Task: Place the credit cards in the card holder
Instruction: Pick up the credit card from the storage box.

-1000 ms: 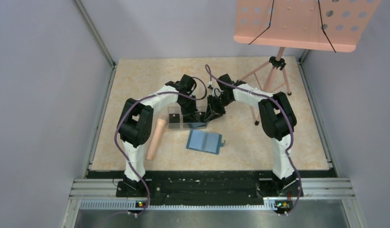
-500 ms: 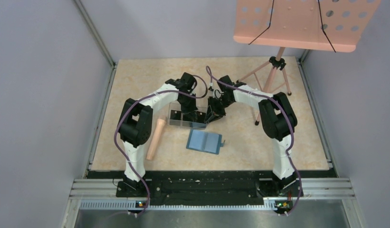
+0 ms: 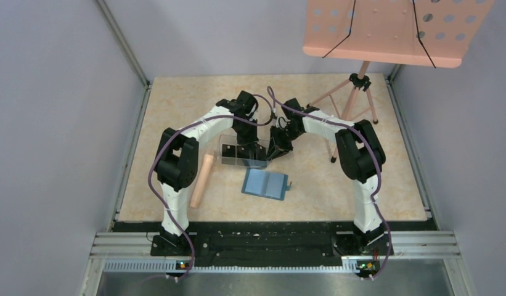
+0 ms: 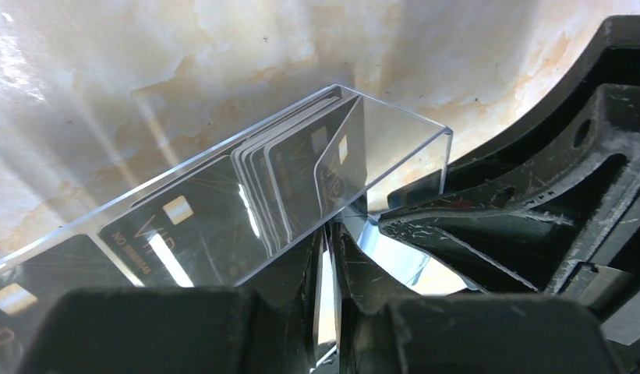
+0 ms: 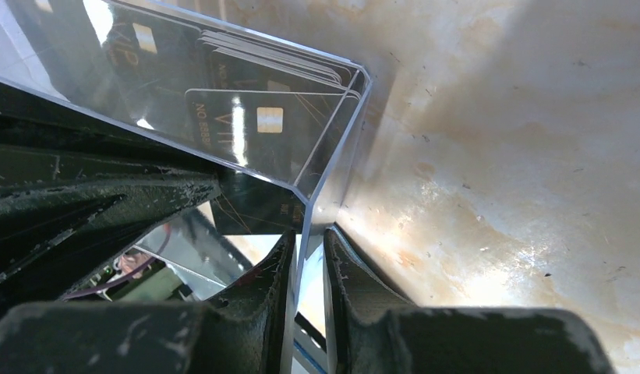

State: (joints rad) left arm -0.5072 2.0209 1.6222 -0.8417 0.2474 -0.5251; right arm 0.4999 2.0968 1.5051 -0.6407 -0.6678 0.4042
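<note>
Pinches a thin black card in the left claw and one thin wall of the clear plastic box (image 3: 241,151) in the right claw (image 5: 305,304), each narrowed to a slit around the plastic. Shows the black credit cards (image 4: 285,187) leaning together inside that box. Finds the card holder (image 3: 266,184) lying open on the desk (image 3: 176,111), near the box, toward the arm bases.

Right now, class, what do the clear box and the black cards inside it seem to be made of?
Clear box: hard glossy plastic, perhaps acrylic; see-through walls, sharp edges. Credit cards: thin glossy black plastic, probably; glare streaks, gold chips.
</note>
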